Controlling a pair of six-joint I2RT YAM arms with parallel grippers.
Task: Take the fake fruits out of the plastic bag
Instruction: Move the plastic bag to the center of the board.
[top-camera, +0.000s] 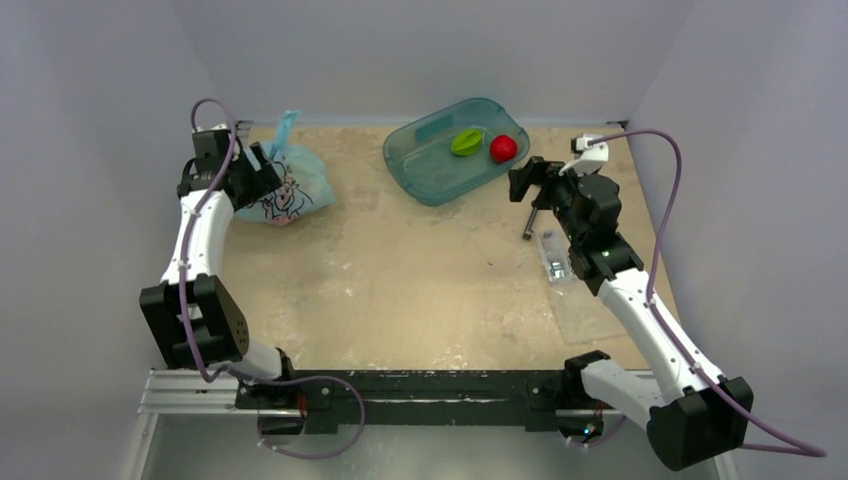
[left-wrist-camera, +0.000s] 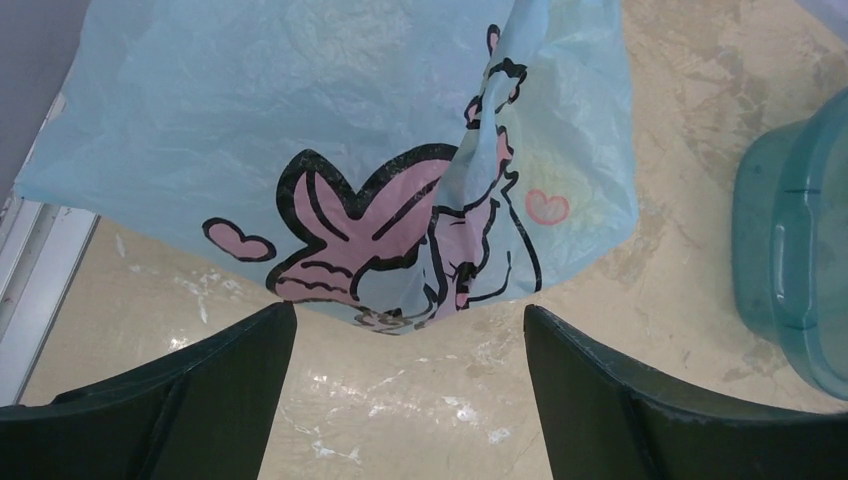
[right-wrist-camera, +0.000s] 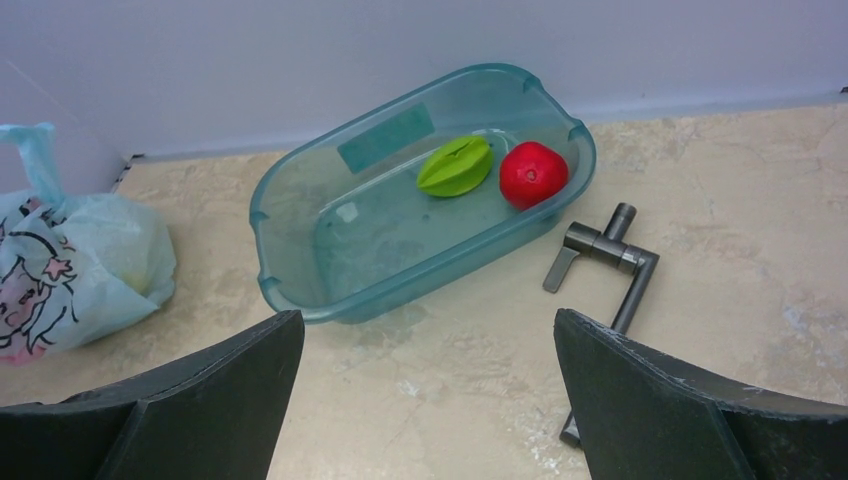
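Note:
The light-blue plastic bag (top-camera: 285, 187) with a pink cartoon print lies at the far left of the table. It fills the top of the left wrist view (left-wrist-camera: 350, 150) and shows at the left edge of the right wrist view (right-wrist-camera: 70, 270). The banana and the maroon fruit are hidden; a faint yellow tint shows through the bag. My left gripper (top-camera: 262, 172) is open and empty, just at the bag's near edge (left-wrist-camera: 410, 320). My right gripper (top-camera: 522, 182) is open and empty, just beside the teal tub's right end, above the table (right-wrist-camera: 430, 330).
A teal plastic tub (top-camera: 430, 170) at the back holds a green ridged fruit (top-camera: 466, 142) and a bright red round fruit (top-camera: 503, 148). A grey metal handle (right-wrist-camera: 610, 265) and a clear packet of metal parts (top-camera: 555, 258) lie by my right arm. Walls enclose the table.

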